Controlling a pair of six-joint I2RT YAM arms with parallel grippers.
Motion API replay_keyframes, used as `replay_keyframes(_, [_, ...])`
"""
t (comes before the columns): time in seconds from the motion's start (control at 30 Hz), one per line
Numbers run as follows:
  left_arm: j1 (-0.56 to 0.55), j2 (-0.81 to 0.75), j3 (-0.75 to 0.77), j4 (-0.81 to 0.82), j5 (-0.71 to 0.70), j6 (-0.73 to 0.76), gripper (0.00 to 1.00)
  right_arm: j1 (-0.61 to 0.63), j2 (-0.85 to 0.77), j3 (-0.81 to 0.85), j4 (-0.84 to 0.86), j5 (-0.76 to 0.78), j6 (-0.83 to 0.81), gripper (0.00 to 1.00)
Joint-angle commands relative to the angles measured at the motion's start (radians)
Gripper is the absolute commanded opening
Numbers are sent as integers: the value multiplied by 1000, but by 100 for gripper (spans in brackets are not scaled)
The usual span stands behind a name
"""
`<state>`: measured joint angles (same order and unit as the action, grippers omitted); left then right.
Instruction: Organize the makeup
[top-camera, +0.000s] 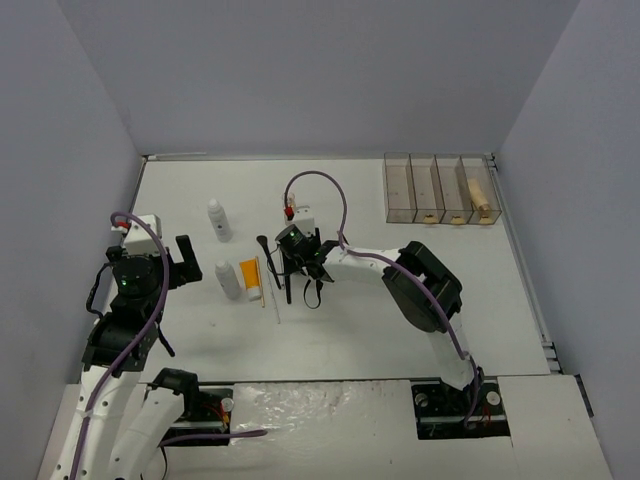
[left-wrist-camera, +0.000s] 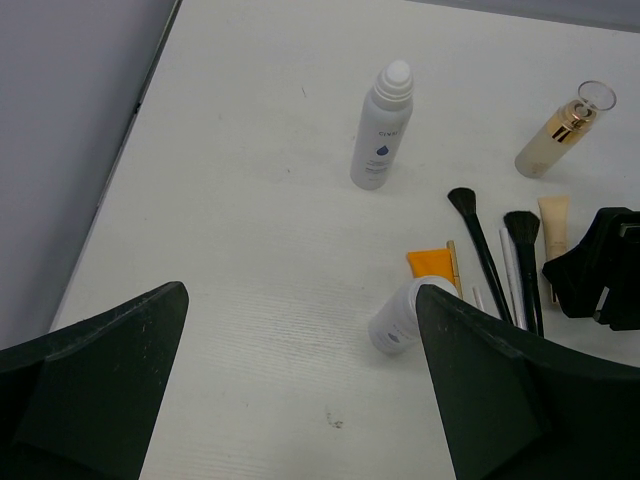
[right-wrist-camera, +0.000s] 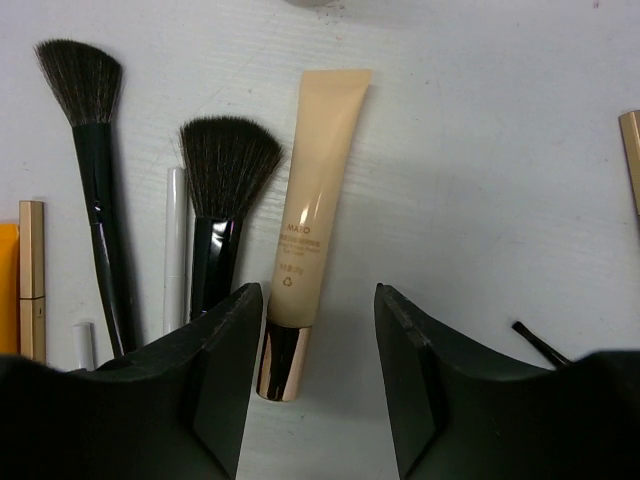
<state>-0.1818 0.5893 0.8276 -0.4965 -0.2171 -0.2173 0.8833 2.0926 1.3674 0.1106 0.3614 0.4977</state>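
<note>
One beige tube (right-wrist-camera: 318, 190) lies lengthwise inside the spread right pincer (right-wrist-camera: 318, 310) — capped end nearest, length pointing straight away.

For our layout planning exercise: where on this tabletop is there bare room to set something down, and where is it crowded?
Free: the table right of the right arm, in front of the four-compartment box; the far strip between the clear gold-collared bottle and that box. Crowded: the brushes, beige tube and orange tube around the right gripper.

Left arm (top-camera: 125, 300) folded by left edge, left gripper (top-camera: 188, 262) held high, jaws wide. Right arm (top-camera: 420, 285) stretched toward centre, right gripper (right-wrist-camera: 318, 300) low, jaws parted.
</note>
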Motion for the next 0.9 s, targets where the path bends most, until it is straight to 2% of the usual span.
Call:
replay_keyframes(0.0, [9, 21, 22, 59, 16, -13, 97, -1, -13, 8, 54, 72, 17, 43])
replay_keyframes(0.23, [13, 24, 22, 59, 22, -14, 97, -21, -17, -27, 54, 71, 13, 29])
replay_keyframes(0.33, [15, 24, 22, 59, 22, -16, 97, -30, -26, -39, 54, 57, -4, 20])
replay_keyframes(0.43, [18, 26, 22, 59, 24, -16, 97, -33, -50, -36, 55, 37, -52, 8])
replay_keyframes(0.53, [18, 27, 22, 58, 27, -14, 97, -38, -107, -25, 48, 24, -123, 1])
replay_keyframes(0.67, [19, 27, 22, 57, 29, -14, 97, -82, -245, -13, 15, -5, -228, 0])
replay_keyframes(0.87, [19, 33, 23, 56, 41, -16, 97, -313, -405, 33, -105, -107, -474, 0])
